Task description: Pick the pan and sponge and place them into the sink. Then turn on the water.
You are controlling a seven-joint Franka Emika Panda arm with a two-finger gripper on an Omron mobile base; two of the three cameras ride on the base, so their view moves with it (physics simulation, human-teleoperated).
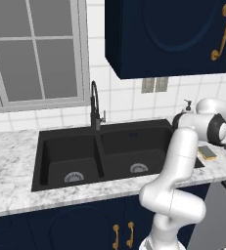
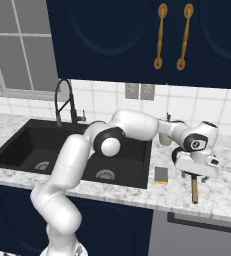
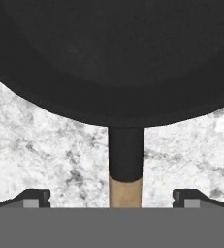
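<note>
**Pan on the tabletop right of the sink, gripper spread above its handle**

Pan [image 3: 111, 58]: seen from the hand camera as a wide black round body across the top of the view, lying on the marbled white tabletop [image 3: 45, 145]. Its handle [image 3: 125, 167] runs straight down from the rim, black near the pan and tan further out, passing between the two dark fingertips [image 3: 33, 197] at the bottom corners. Both tips stand well apart from the handle, one on each side; the gripper [image 3: 111, 198] is released, jaws wide, grasping nothing.

In the right base view the tan end of the handle [image 2: 194, 190] sticks out toward the tabletop's front edge from beneath the gripper [image 2: 197, 172], which hangs low over the pan and hides the pan's body.

Sponge [image 2: 161, 174]: a small flat block with a yellow edge and a dark top face, lying flat on the tabletop between the sink's right rim and the pan handle, apart from both. It also shows in the left base view [image 1: 207, 152], just beside the arm's forearm.

Sink [image 1: 51, 141]: black, two basins, a round silver drain in each, set into the tabletop left of the sponge. Both basins hold nothing.

Faucet [image 1: 95, 105]: thin, black, arched, standing behind the divider between the basins, below the window [image 1: 33, 53].

Soap bottle [image 1: 187, 106]: against the tiled wall behind the arm.
</note>
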